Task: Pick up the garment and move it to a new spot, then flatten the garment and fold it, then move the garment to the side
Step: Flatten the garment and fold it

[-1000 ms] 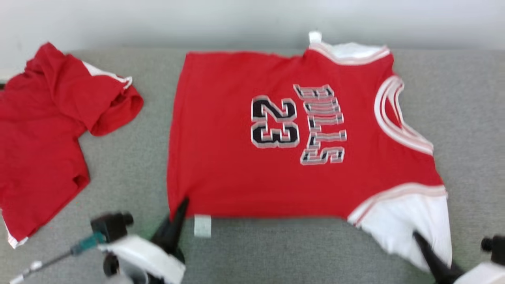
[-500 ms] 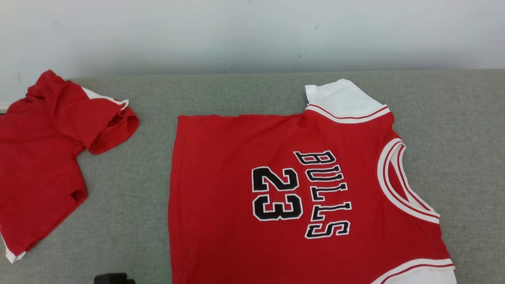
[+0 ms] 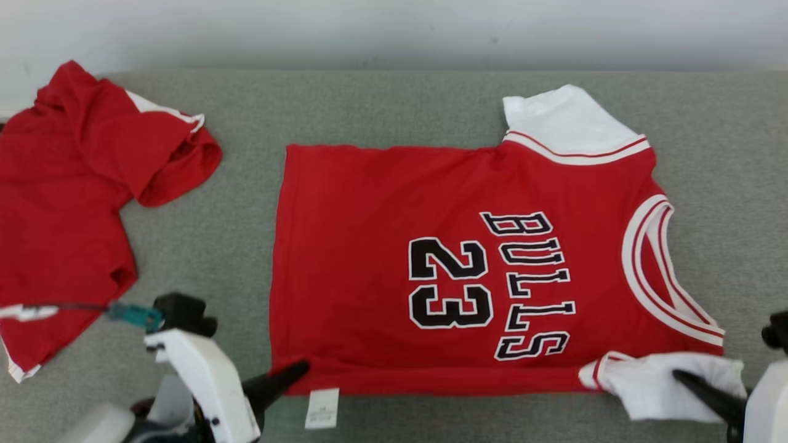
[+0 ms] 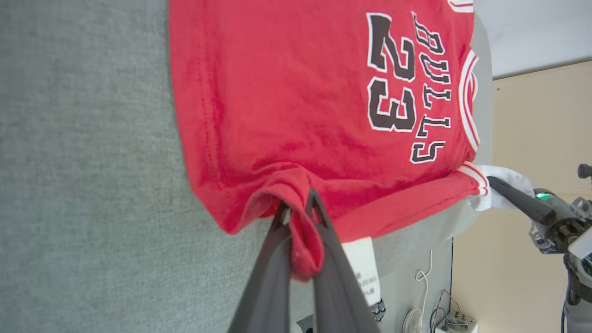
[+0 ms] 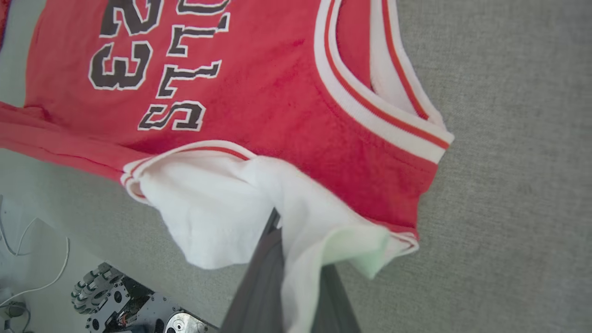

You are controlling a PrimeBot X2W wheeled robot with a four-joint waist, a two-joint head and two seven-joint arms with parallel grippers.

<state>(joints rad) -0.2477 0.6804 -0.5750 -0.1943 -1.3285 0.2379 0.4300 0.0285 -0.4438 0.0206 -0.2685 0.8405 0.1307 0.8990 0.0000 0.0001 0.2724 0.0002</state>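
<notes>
Grey tabletop (image 3: 394, 98) carries the jersey (image 3: 369, 246) spread over its middle and right, left gripper (image 3: 298, 370) pinching the near hem corner (image 4: 231, 217), right gripper (image 3: 680, 375) pinching the near sleeve (image 3: 652, 381); folding appears in hand, next calling for an even lift toward the far edge.

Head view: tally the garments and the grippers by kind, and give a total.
Garments: 2, the jersey and the shirt
Grippers: 2, the left gripper and the right gripper, each pinching the jersey
Total: 4
</notes>
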